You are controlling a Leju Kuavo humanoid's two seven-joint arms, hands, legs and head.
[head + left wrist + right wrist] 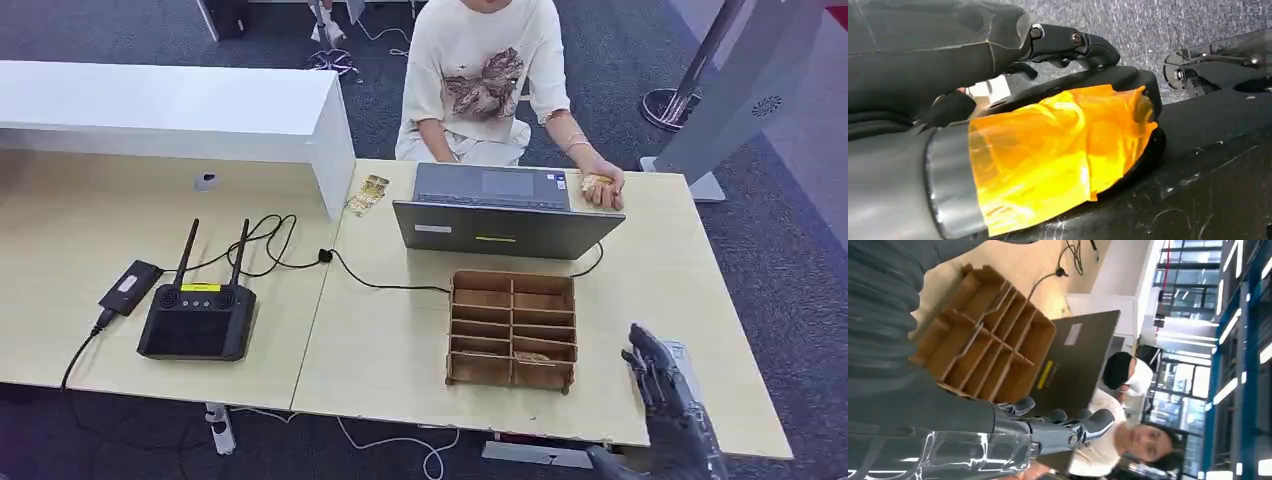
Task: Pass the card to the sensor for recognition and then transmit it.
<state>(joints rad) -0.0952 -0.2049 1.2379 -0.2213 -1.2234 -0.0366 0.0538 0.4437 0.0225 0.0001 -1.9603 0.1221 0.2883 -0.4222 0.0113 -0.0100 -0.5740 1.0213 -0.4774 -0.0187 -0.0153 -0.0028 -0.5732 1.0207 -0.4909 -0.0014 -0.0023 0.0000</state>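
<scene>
At the near right edge of the table (380, 350), the right hand (662, 385) is hovering with its fingers stretched out and slightly apart, gripping nothing; a small pale grey object (686, 356) is lying just behind it, too hidden to identify. From the right wrist view the same fingers (1083, 425) are reaching out side by side above the tabletop. Down at the robot's side, the left hand (948, 55) is hanging with orange tape (1058, 150) wrapped around one part, and I cannot tell whether it is spread or curled.

Just left of the right hand, a wooden divided box (512, 328) is sitting on the table, with something pale lying in one near right compartment. Well to the left, a black remote controller is lying with two antennas up, a small black device (130, 285) beside it.

Behind the box, a grey laptop (500, 215) is standing open toward a seated person. The person's hand (603, 188) is resting at the laptop's right corner, holding a yellowish card (596, 183). Further left, more cards (368, 193) are lying beside a white counter (170, 110).
</scene>
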